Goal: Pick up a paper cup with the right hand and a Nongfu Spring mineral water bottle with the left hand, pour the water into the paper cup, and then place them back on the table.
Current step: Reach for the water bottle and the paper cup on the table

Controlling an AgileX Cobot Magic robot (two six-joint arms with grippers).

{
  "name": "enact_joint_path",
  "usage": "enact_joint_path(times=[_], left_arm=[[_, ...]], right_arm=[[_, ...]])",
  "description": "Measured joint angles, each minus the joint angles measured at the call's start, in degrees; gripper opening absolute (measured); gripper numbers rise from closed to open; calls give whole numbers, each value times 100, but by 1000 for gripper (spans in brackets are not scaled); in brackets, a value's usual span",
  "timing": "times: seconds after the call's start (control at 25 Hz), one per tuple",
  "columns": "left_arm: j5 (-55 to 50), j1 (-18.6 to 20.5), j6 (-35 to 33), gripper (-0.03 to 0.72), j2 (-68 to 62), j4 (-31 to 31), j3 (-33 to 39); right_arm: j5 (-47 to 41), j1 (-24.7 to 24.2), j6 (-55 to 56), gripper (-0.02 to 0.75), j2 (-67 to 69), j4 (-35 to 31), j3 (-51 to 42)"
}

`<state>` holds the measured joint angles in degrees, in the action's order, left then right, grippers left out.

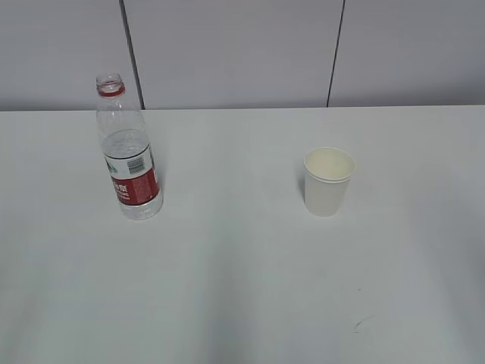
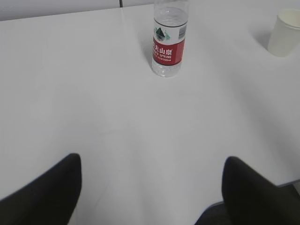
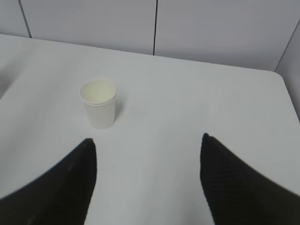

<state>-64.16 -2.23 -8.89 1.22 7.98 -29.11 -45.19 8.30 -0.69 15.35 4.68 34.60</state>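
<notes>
The Nongfu Spring mineral water bottle (image 1: 128, 152) was clear, glossy plastic with a shiny red-and-white label (image 2: 168, 47); the paper cup (image 1: 328, 181) was matt white paper, cream within; the table (image 1: 242, 288) was smooth, matt white; the gripper fingers (image 3: 234, 183) looked matt black

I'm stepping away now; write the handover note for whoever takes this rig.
Left gripper: open, empty, well short of the Nongfu Spring mineral water bottle.
Right gripper: open, empty, short of the paper cup.
Bottle stands upright, uncapped, on the table, left side; cup stands upright to its right, apart from it.
Done: nothing yet.
Left: grasp both, pour water into the cup, set both back down.
</notes>
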Motion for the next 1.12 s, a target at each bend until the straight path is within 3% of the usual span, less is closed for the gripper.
enact_joint_path(times=[0.24,0.52,0.8,1.12], left_arm=[[139,0,0,562,-45,0,-64],[2008,0,-180,562,-968,206,-272],[3990,-1,-2044,562,-2501,1525,-211],[6383,-150,-2354,533,-3888,2451,632]], right_arm=[[1685,0,0,517,1305,0,0],[3181,0,0,517,2456,0,0],[3869,0,-10,517,3292,0,0],[4294,0,4,517,3755,0,0]])
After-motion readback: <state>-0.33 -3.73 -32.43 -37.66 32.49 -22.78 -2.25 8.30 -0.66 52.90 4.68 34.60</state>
